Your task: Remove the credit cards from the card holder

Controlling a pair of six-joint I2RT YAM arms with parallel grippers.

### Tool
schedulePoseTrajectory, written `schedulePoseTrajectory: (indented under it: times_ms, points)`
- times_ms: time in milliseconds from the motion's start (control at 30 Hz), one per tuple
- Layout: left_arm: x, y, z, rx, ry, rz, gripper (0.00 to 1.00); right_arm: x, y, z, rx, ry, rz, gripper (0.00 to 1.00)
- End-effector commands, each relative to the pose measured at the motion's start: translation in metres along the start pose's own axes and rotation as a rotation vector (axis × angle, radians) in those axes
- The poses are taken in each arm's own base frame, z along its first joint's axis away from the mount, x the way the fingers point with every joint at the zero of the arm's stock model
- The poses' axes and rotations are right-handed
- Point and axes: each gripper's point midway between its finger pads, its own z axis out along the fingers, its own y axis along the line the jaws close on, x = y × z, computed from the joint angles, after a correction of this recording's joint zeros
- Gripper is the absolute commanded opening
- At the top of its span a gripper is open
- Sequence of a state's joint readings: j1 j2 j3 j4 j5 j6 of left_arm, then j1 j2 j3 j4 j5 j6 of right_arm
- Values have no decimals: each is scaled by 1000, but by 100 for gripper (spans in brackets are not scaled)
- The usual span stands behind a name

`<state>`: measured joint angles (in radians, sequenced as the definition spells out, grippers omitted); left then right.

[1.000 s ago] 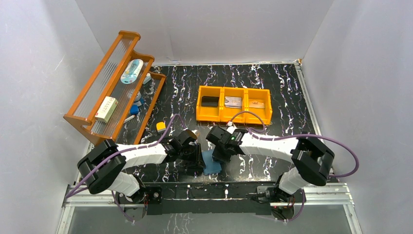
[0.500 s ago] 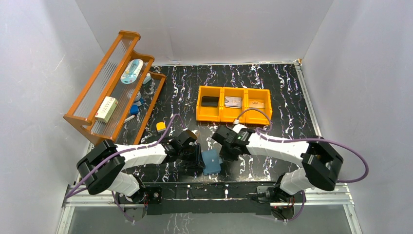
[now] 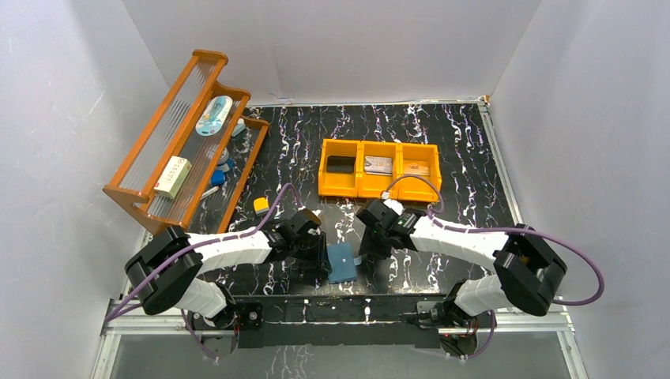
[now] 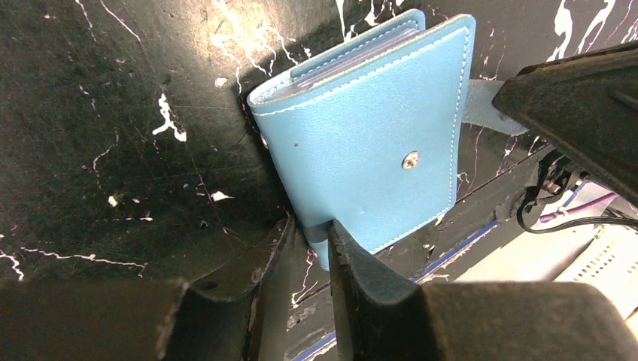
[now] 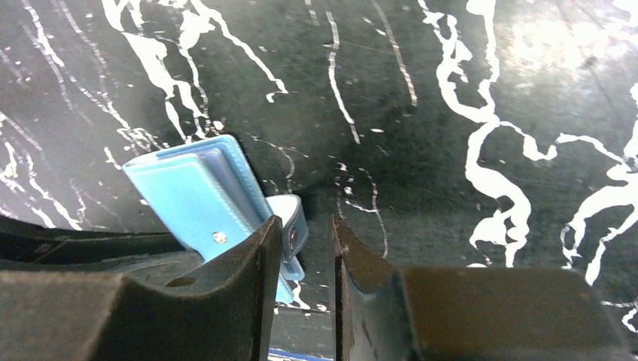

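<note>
The card holder (image 3: 343, 262), a teal-blue wallet, lies folded shut on the black table near the front edge. Its snap stud (image 4: 410, 159) is bare and its closing tab (image 5: 292, 218) hangs loose on the right side. My left gripper (image 4: 310, 226) is shut on the holder's near left edge (image 4: 331, 241). My right gripper (image 5: 305, 226) stands open just right of the holder (image 5: 192, 199), the loose tab lying against its left finger. No credit cards show at the holder; only clear pocket edges (image 4: 361, 53) peek out.
An orange three-compartment bin (image 3: 379, 186) sits behind the grippers, with a black item (image 3: 340, 163) and two flat card-like items (image 3: 378, 165) (image 3: 416, 168) in it. A wooden rack (image 3: 182, 142) with small items stands at the left. A small yellow-orange block (image 3: 261, 204) lies beside it.
My right gripper has drawn back to the right, off the holder, and its jaws have widened. The left gripper has kept its hold and place.
</note>
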<state>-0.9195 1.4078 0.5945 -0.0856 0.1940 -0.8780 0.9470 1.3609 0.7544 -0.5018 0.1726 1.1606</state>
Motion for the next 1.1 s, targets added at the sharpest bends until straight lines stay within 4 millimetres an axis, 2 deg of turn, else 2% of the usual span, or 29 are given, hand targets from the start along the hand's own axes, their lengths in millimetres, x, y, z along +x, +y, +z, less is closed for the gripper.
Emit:
schedulePoseTrajectory:
  times_ms: [0,267,500,667,733,900,1067]
  points:
    - [19,49,0,-199,62,22,23,1,15,6,-72,30,-71,36]
    - [19,51,0,-211,60,15,23,7,5,14,-31,64,-106,31]
    - [16,48,-2,-203,49,23,25,12,8,14,-58,92,-133,11]
    - [2,37,-19,-206,10,57,37,-5,15,-12,-74,15,-91,1]
    - [-9,27,-31,-189,-42,68,47,-12,22,-24,-113,-24,-70,1]
    - [-33,22,-62,-202,-192,55,67,-14,57,-51,-288,-14,-98,1]
    - [-48,28,-91,-232,-327,12,77,-7,89,-64,-412,50,-139,2]
